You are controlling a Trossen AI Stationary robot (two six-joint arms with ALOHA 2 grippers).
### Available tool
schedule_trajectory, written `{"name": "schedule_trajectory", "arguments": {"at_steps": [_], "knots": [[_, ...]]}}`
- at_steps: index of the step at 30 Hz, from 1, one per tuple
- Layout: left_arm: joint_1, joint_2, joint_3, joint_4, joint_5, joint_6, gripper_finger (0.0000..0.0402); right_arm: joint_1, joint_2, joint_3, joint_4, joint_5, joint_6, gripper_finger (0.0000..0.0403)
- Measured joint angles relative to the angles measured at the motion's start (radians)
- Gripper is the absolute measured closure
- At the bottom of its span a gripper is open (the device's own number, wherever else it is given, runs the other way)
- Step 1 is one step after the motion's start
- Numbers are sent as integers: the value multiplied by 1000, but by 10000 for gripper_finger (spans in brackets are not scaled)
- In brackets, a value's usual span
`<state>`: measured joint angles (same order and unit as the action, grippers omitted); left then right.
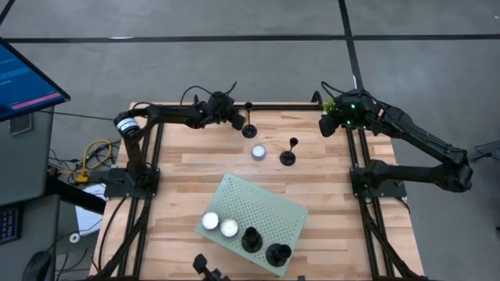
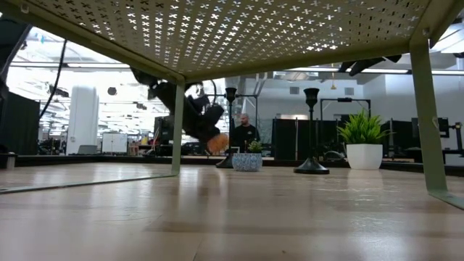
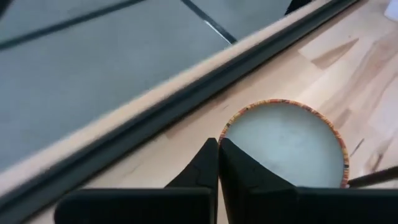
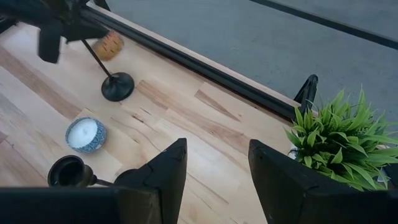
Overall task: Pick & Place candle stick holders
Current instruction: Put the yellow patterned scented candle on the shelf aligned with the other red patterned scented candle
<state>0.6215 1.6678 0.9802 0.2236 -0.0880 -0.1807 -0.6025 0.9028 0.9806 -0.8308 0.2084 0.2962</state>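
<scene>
**A:** Nearest candle holder (image 1: pixel 249 129): where?

**B:** Upright on the table (image 1: pixel 195 168), close to the far edge, just beside the left gripper (image 1: pixel 237 118).

**A:** Held?

**B:** No. Fingers (image 3: pixel 242 168) pressed tight together, with no stem seen between them from that arm's own wrist. From the right wrist, a thin stem running up towards the gripper's tip, round base flat on the wood.

**A:** Anything else at that gripper?

**B:** A round pot (image 3: pixel 286 143) with an orange patterned rim and a pale inside, right in front of the shut fingertips, near the table's edge rail.

**A:** And the other holders?

**B:** Second holder (image 1: pixel 288 158) upright near the table's middle, apart from the first. Between the two, a small blue candle (image 1: pixel 258 152) with a white top. Two more holders (image 1: pixel 251 240) on the green perforated rack (image 1: pixel 266 199) at the near side, next to two white candles (image 1: pixel 209 221).

**A:** Right gripper (image 1: pixel 326 125)?

**B:** At the far right corner, above the wood, fingers spread apart with nothing between them. Close beside it, a small green plant (image 1: pixel 331 102).
</scene>
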Motion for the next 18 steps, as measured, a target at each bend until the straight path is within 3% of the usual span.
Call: {"name": "schedule_trajectory", "arguments": {"at_steps": [8,18], "knots": [[0,-204,0,-277,-55,43,401,0,0,0,1,0,0,240],[-57,-584,0,-672,-87,-10,401,1,0,0,5,-1,0,240]]}}
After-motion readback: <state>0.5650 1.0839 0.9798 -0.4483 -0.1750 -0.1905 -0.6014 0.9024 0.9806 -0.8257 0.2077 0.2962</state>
